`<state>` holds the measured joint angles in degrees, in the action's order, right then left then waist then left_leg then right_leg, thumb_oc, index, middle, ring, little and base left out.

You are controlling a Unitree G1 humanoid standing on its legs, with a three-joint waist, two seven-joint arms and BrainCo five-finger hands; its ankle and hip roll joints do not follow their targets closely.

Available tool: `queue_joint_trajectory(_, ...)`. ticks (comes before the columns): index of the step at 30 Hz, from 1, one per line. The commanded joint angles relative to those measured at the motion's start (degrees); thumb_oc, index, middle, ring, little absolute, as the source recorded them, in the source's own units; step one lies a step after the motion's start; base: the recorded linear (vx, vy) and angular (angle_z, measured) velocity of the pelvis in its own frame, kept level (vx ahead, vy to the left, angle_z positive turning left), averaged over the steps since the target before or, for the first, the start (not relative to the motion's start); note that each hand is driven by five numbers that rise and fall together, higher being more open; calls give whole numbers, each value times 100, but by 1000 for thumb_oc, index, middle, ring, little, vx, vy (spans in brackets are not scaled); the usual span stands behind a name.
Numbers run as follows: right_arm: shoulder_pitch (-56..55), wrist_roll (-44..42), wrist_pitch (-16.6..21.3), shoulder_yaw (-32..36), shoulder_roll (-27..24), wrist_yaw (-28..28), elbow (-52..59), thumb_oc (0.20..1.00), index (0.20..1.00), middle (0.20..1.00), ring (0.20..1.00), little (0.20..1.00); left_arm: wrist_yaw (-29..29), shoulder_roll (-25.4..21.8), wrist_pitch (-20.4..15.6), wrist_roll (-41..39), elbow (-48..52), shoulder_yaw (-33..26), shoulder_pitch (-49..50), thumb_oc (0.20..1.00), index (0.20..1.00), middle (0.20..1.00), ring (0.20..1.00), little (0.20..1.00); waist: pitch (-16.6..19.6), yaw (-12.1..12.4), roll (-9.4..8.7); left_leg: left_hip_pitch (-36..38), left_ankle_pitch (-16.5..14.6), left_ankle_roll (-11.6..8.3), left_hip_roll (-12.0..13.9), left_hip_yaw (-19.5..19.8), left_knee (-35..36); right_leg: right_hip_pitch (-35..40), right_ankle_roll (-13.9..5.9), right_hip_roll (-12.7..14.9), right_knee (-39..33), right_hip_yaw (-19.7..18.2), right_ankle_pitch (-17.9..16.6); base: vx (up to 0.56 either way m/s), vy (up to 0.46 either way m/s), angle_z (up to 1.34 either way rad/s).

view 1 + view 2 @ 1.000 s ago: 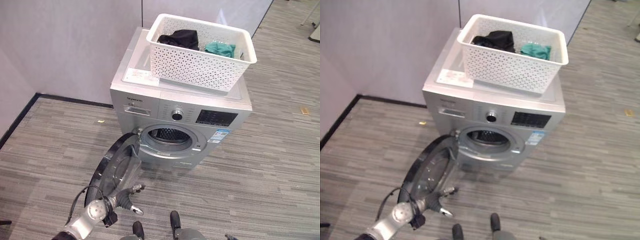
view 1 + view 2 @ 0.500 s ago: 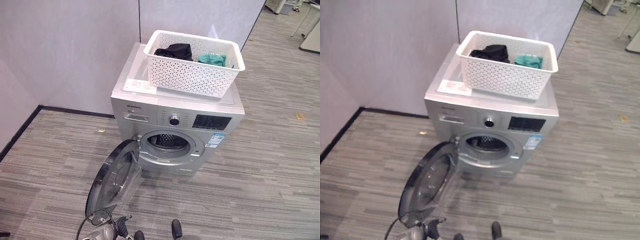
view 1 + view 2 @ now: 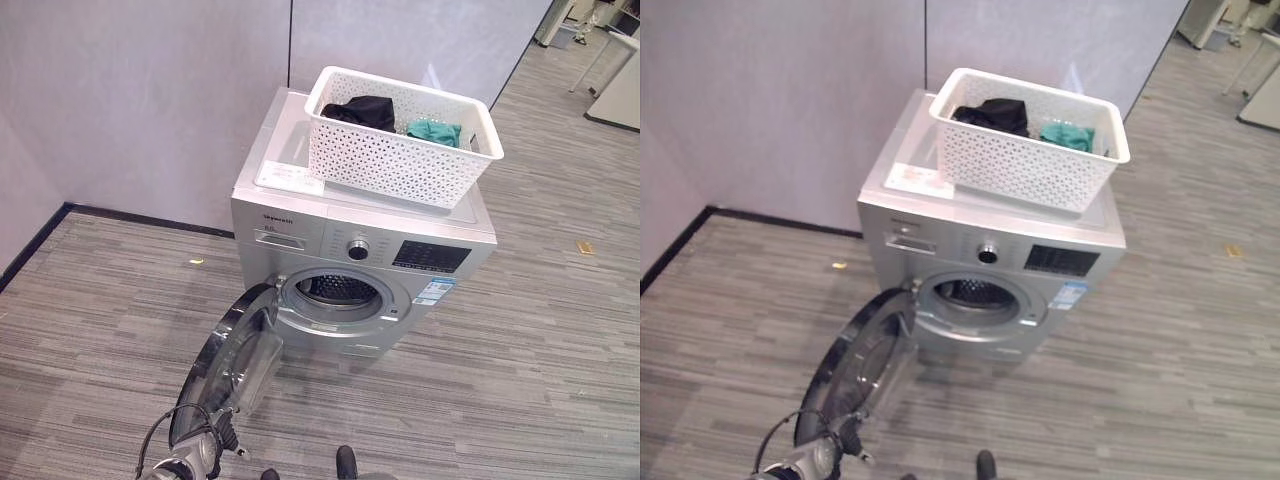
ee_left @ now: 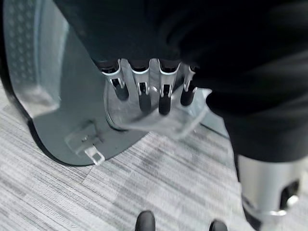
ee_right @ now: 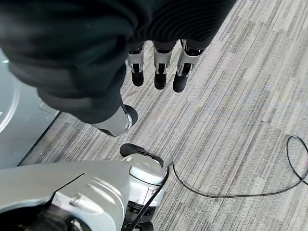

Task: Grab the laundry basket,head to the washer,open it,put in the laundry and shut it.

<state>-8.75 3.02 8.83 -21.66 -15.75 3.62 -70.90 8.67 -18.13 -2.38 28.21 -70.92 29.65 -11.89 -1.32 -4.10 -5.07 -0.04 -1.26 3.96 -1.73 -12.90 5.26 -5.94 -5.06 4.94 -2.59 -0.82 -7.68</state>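
The silver washer (image 3: pixel 365 240) stands against the wall with its round door (image 3: pixel 235 350) swung wide open to the left, so the drum opening (image 3: pixel 335 292) is exposed. On top of it sits the white laundry basket (image 3: pixel 400 160), holding a black garment (image 3: pixel 362 110) and a teal one (image 3: pixel 435 130). My left hand (image 3: pixel 222 440) hangs low beside the door's lower rim, with relaxed fingers (image 4: pixel 163 96) holding nothing in front of the door's inner face (image 4: pixel 62 106). My right hand (image 5: pixel 159 72) hangs over the floor, fingers straight and empty.
A grey wall with a black skirting runs behind the washer and turns a corner at the left. A white sheet (image 3: pixel 290 178) lies on the washer's top by the basket. A small scrap (image 3: pixel 197 261) lies on the floor. Furniture (image 3: pixel 615 90) stands far right.
The camera has shifted. My left hand has dropped from beside the door's lower edge toward the bottom of the view. The door stays open and the basket has not moved.
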Motion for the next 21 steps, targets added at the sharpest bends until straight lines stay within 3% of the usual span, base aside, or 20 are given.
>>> queue_joint_trajectory(1, 153, 29, 95, -128, -319, 89, 19, 1000, 1000, 1000, 1000, 1000, 347, -45, 19, -243, -290, -277, -525, 1000, 1000, 1000, 1000, 1000, -58, -95, 291, -298, -420, -90, -135, 208, -654, -97, -179, -153, 571, -5, 646, 0, 0, 0)
queue_joint_trajectory(8, 83, 77, 162, -227, -402, 46, 216, 1000, 1000, 1000, 1000, 1000, 574, -265, 99, -408, -376, -534, -777, 1000, 1000, 1000, 1000, 1000, -76, -134, 239, -384, -415, -104, -105, 136, -696, -188, -171, -185, 554, -91, 609, -4, 1, -3)
queue_joint_trajectory(15, 48, 235, 215, -257, -567, -55, 388, 1000, 1000, 1000, 1000, 1000, 730, -860, 179, -690, -662, -1083, -989, 1000, 1000, 1000, 1000, 1000, -73, -204, 167, -529, -440, -145, -42, 32, -809, -284, -168, -231, 516, -163, 566, -6, -1, -11)
queue_joint_trajectory(21, 7, 297, 283, -365, -631, -97, 533, 1000, 1000, 1000, 1000, 1000, 912, -1135, 168, -735, -623, -1147, -1206, 1000, 1000, 1000, 1000, 1000, -148, -224, 80, -677, -444, -169, 3, 5, -925, -370, -156, -236, 539, -184, 550, -25, -14, -5)
